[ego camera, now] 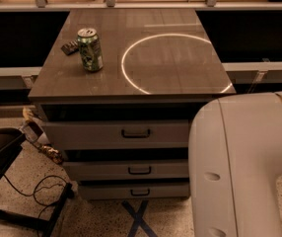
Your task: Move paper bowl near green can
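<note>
Camera view: green can [90,50] near left tabletop [180,68] edge; gripper outside frame.

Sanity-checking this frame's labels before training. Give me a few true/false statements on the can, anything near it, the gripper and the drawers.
1. The green can stands upright on the tabletop. True.
2. A paper bowl sits right beside the can. False: no paper bowl is in view. The only round shape on the top is a bright ring of light.
3. A small dark object lies on the tabletop close to the can, on its left-edge side. True.
4. The gripper is clamped on the can. False: the gripper is out of view. Only a white arm segment shows at lower right, away from the can.
5. The unit has a single drawer. False: three drawer fronts with handles show.
</note>
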`<act>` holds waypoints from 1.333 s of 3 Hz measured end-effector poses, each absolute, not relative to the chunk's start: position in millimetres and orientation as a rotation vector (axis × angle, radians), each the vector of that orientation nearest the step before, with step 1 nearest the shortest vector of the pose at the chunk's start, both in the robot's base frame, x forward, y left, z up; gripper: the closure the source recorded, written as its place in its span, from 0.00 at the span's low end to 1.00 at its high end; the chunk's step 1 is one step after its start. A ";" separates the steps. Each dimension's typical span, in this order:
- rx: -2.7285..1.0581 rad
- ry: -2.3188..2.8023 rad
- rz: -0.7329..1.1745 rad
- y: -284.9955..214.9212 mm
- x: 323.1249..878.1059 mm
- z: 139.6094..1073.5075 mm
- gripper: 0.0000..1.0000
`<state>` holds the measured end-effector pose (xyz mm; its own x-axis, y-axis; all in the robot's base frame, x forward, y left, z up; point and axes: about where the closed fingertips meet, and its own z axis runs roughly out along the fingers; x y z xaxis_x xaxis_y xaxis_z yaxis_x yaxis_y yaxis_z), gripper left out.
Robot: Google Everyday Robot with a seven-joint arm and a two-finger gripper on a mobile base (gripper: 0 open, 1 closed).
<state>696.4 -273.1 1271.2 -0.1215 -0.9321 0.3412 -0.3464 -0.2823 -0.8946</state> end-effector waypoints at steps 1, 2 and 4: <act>-1.609 1.419 -1.471 -277.5 688.9 1284.8 1.00; -1.602 1.410 -1.520 -281.5 682.0 1297.6 1.00; -1.591 1.396 -1.613 -291.6 669.4 1321.0 1.00</act>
